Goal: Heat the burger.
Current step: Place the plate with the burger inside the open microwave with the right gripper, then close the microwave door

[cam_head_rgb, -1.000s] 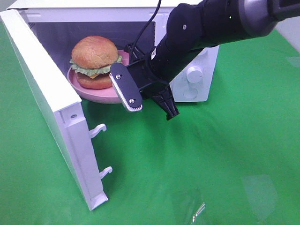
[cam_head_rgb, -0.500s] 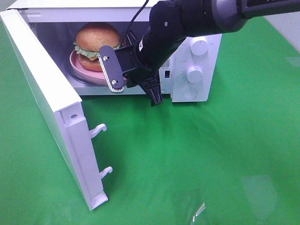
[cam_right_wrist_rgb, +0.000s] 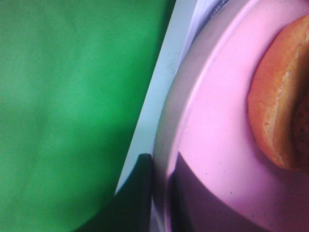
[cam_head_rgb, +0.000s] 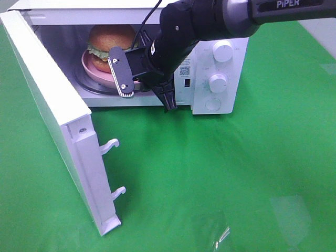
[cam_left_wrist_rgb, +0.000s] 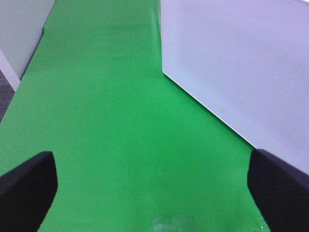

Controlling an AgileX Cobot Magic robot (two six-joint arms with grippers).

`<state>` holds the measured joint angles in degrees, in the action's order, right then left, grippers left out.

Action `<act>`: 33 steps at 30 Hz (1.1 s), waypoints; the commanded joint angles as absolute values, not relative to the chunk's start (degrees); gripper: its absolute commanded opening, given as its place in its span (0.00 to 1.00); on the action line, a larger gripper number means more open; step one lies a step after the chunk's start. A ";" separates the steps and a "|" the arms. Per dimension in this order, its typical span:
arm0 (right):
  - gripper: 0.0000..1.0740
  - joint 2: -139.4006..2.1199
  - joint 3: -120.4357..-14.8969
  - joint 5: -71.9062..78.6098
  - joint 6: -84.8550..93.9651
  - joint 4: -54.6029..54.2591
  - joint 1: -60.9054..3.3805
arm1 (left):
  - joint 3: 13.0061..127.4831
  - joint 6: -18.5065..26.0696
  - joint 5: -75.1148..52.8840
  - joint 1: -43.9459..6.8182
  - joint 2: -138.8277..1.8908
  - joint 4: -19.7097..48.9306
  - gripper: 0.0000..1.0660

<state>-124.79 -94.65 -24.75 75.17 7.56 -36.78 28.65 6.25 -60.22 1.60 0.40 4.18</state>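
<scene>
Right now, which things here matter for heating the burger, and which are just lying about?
For the job:
- burger
- pink plate under it
- microwave
- its open door
- right gripper, at the plate's rim

Lying about:
- green cloth
- small clear scrap on the cloth, too faint to identify
- left gripper, open over bare cloth
</scene>
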 commanded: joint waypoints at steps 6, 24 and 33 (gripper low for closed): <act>0.00 -124.27 -96.14 -21.08 78.72 5.16 -36.67 | 28.42 6.30 -59.42 1.83 1.43 4.64 0.94; 0.30 -124.22 -96.14 -21.14 74.83 2.86 -36.67 | 28.42 6.30 -59.42 1.83 1.43 4.64 0.94; 0.37 -124.16 -96.14 -21.43 71.85 2.92 -36.67 | 28.42 6.30 -59.42 1.83 1.43 4.64 0.94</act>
